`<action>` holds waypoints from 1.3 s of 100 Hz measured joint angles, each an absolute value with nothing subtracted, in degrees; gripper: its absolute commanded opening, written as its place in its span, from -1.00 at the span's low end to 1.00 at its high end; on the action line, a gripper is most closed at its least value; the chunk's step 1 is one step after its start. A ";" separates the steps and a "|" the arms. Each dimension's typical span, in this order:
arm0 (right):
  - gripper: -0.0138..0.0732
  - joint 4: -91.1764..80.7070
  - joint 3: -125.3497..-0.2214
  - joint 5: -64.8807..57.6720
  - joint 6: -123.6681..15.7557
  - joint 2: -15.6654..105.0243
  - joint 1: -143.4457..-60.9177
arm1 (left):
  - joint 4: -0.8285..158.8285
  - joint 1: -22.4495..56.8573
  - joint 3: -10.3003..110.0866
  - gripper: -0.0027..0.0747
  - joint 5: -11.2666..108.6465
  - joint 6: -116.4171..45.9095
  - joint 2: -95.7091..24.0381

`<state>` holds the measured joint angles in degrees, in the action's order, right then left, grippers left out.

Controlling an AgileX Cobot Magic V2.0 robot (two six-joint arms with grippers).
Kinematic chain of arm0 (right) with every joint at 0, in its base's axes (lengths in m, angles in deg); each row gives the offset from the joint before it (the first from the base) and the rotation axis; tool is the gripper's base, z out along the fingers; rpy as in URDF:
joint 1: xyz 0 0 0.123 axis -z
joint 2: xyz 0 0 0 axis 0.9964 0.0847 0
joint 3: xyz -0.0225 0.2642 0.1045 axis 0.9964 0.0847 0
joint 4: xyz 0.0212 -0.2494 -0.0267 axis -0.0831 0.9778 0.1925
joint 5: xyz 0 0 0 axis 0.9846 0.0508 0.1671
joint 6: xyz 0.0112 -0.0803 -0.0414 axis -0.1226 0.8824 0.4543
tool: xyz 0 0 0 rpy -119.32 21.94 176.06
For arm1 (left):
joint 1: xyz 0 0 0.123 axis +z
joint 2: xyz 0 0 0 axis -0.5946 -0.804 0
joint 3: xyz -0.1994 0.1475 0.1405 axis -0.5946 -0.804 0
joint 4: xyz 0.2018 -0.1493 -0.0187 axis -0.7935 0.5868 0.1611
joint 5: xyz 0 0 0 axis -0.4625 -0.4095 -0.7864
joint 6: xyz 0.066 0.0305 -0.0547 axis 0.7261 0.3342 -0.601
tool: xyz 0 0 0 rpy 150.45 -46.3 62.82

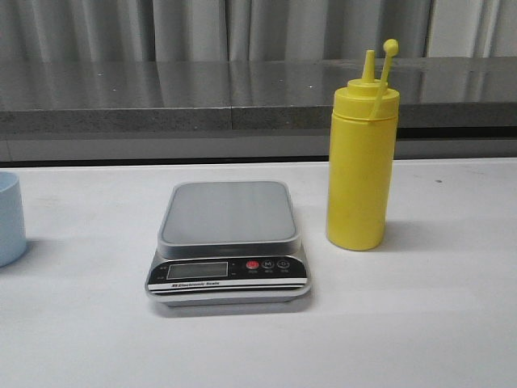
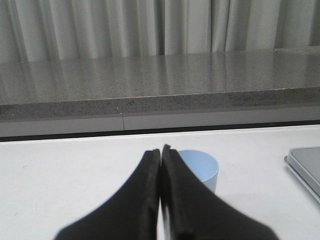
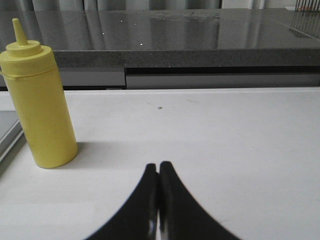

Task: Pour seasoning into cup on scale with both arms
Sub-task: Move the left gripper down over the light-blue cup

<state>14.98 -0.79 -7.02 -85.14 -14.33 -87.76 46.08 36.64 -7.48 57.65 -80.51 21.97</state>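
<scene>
White worktop (image 1: 81, 323) carries 1 scale (image 1: 229, 245), 1 squeeze bottle (image 1: 362, 162) at its 3 o'clock, 1 cup (image 1: 10, 218) at 9; both grippers' fingers (image 2: 150, 200) clenched, empty.

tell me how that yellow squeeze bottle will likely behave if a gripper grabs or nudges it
The seasoning bottle is tall on a narrow base, so a high nudge would probably tip it. Its smooth plastic wall likely flexes and may slip under a tight squeeze. Its cap hangs off the nozzle, so squeezing could push contents out.

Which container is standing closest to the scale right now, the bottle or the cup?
The yellow seasoning bottle. It stands upright just off the scale's right side, while the light blue cup sits at the far left edge of the front view, well apart.
</scene>
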 measured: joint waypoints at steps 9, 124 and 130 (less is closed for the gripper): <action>-0.84 14.98 -0.79 -7.02 -85.14 -14.33 -87.76 | 46.08 36.64 -7.48 -0.98 57.65 -80.51 21.97; -0.84 14.98 -0.79 -7.02 -85.14 -14.33 -87.76 | 47.17 36.64 35.77 -0.98 38.87 -80.51 -24.38; -0.84 14.98 -0.79 -7.02 -85.14 -14.33 -87.76 | 47.21 36.64 39.43 -0.98 36.30 -80.51 -28.39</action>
